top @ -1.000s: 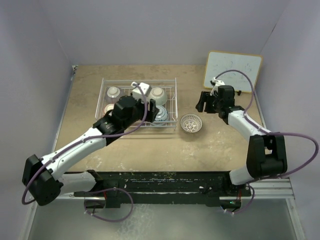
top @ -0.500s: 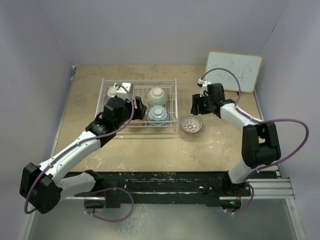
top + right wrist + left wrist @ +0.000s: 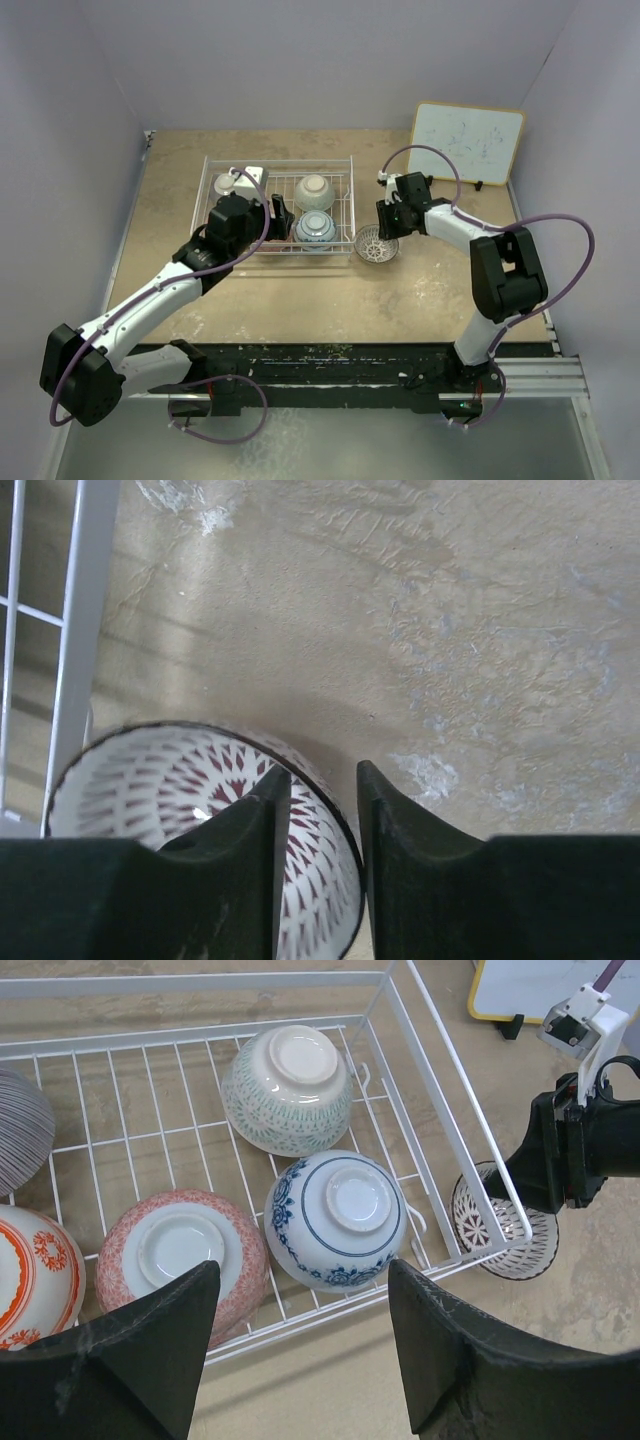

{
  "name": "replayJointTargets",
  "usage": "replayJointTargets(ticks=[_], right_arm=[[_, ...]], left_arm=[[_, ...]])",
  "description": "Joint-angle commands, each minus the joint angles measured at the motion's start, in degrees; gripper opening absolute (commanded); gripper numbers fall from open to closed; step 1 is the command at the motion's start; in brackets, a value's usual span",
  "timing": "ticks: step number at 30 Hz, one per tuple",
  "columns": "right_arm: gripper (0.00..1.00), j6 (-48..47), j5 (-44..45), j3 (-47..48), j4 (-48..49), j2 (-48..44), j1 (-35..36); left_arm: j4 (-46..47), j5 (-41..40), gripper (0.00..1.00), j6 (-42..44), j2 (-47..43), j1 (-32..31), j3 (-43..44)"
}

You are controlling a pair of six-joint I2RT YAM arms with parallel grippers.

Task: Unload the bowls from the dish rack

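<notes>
The white wire dish rack [image 3: 340, 205] holds several upside-down bowls: a green-patterned one [image 3: 287, 1088], a blue-and-white one [image 3: 335, 1218], a pinkish one [image 3: 180, 1255], an orange-and-white one [image 3: 30, 1275] and a grey-striped one [image 3: 18, 1140]. My left gripper [image 3: 300, 1360] is open and empty, above the rack's near edge [image 3: 282, 212]. A red-patterned bowl [image 3: 374, 246] stands upright on the table just right of the rack. My right gripper [image 3: 322, 780] is closing on its rim [image 3: 300, 880], one finger inside the bowl and one outside.
A white board with an orange frame [image 3: 465, 145] leans at the back right. The rack's right wall [image 3: 85, 600] stands close beside the patterned bowl. Purple walls enclose the table on three sides.
My right gripper swung left and down from near the board onto the patterned bowl's rim. My left gripper shifted left over the rack, uncovering more of the blue-and-white bowl.
</notes>
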Motion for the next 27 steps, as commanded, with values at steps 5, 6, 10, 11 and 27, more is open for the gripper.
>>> replayJointTargets(ticks=[5, 6, 10, 11, 27], right_arm=[[0.11, 0.07, 4.92, 2.03, 0.23, -2.76, 0.1], [0.06, 0.13, 5.42, 1.93, 0.09, -2.95, 0.1], [0.0, 1.99, 6.88, 1.45, -0.98, -3.9, 0.1], [0.0, 2.63, 8.07, 1.32, -0.69, -4.09, 0.1], [0.0, 13.99, 14.55, -2.89, 5.76, -9.58, -8.12]], left_arm=[[3.5, 0.36, 0.71, 0.08, 0.37, 0.25, -0.22], [3.53, 0.3, 0.71, 0.15, 0.47, 0.25, -0.13], [3.54, 0.27, 0.71, 0.57, 0.75, 0.25, 0.48], [3.51, 0.31, 0.71, 0.61, 0.72, 0.25, 0.64], [6.93, 2.26, 0.71, -2.16, 2.41, 0.25, -0.18]])
